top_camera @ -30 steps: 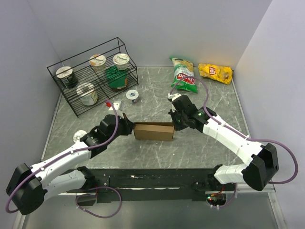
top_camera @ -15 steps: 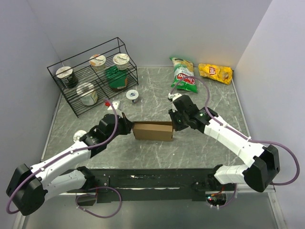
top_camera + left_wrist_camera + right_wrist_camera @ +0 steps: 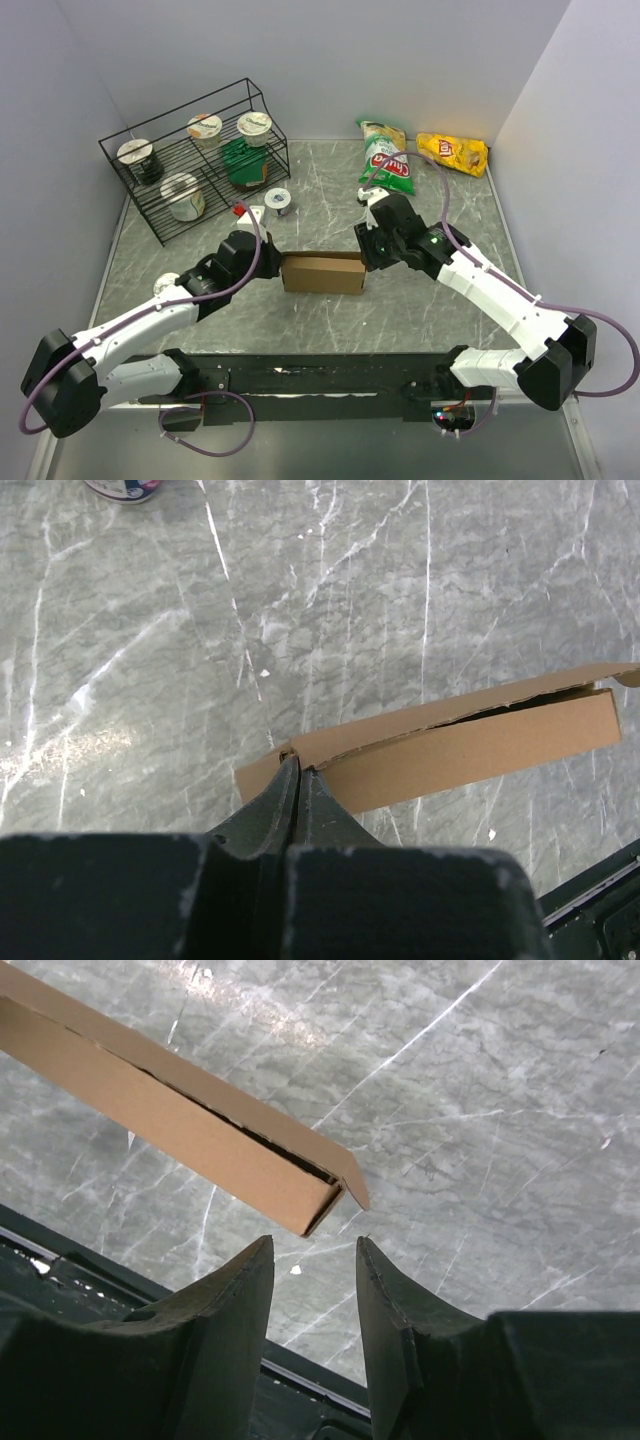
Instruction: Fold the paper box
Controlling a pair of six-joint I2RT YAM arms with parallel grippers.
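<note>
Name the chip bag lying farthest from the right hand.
The yellow chip bag, back right by the wall; the green bag sits closer, just beyond the right hand.

The paper box lay near the middle of the surface, plain brown unprinted cardboard folded into a long, low, closed shape. In the overhead view its length ran from 9 to 3 o'clock. A dark slit showed along its top seam, and a small pointed flap stuck out at its 3 o'clock end.
</note>
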